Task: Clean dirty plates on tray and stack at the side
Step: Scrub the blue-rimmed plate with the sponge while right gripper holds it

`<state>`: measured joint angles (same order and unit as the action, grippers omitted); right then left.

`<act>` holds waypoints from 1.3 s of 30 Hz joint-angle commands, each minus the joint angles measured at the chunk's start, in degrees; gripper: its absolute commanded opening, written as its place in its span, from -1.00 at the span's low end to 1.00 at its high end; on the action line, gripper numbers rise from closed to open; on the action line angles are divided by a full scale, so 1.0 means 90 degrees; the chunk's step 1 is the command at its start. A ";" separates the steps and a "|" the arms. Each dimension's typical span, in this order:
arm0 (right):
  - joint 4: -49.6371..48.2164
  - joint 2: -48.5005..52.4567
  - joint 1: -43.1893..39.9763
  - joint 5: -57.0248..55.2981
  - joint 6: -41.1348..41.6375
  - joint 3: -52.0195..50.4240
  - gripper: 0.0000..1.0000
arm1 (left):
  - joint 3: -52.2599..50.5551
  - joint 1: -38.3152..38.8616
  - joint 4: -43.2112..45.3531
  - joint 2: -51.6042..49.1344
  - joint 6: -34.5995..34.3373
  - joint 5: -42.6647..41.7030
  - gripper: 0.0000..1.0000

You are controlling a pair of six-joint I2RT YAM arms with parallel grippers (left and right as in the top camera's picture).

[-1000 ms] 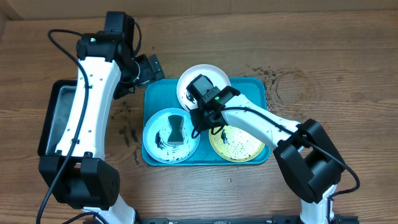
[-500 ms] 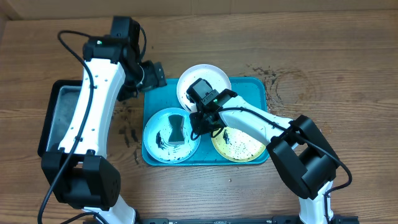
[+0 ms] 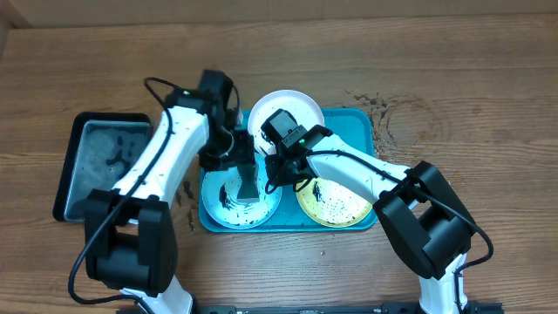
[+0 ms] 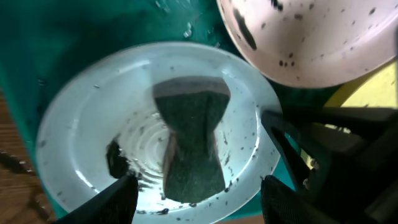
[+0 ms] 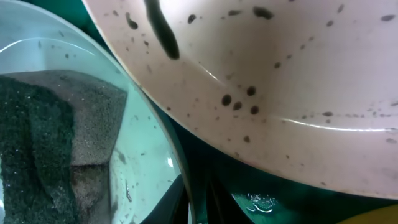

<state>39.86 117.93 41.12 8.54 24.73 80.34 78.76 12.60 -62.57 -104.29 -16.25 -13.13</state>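
The turquoise tray (image 3: 353,124) holds three speckled plates. The white plate (image 3: 288,106) (image 4: 311,37) (image 5: 267,74) is at the back, the light blue plate (image 3: 218,202) (image 4: 74,124) (image 5: 37,56) at the front left, and the yellow-green plate (image 3: 336,202) at the front right. A dark sponge (image 3: 248,185) (image 4: 191,143) (image 5: 43,137) lies in the light blue plate. My left gripper (image 3: 238,161) (image 4: 199,202) hovers open just above the sponge. My right gripper (image 3: 277,172) (image 5: 200,199) is shut on the light blue plate's right rim.
A smaller black tray (image 3: 65,174) sits to the left of the turquoise tray. Dark crumbs are scattered on the wooden table (image 3: 488,105) beside the tray's left edge and at its back right corner.
My left arm has swung from beyond the tray's back left corner to above the light blue plate and sponge. The right arm has stayed at the plate's rim.
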 commanded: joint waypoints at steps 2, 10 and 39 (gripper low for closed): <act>-0.0019 0.0097 -0.0044 -0.0129 0.0090 0.0046 -0.75 | -0.0583 0.0153 0.0408 -0.0036 0.0010 0.0010 0.11; 0.0007 0.0097 -0.0044 -0.0129 0.0090 0.0046 -0.75 | -0.1163 0.0141 0.1098 -0.0039 -0.0005 0.0019 -0.03; 0.0078 0.0097 -0.0041 -0.0138 0.0085 0.0046 -0.75 | -0.1651 0.0138 0.1158 -0.0036 -0.0886 0.2506 -0.91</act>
<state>40.40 117.95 41.01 8.60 25.26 80.34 64.34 13.91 -50.22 -104.29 -20.01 -0.38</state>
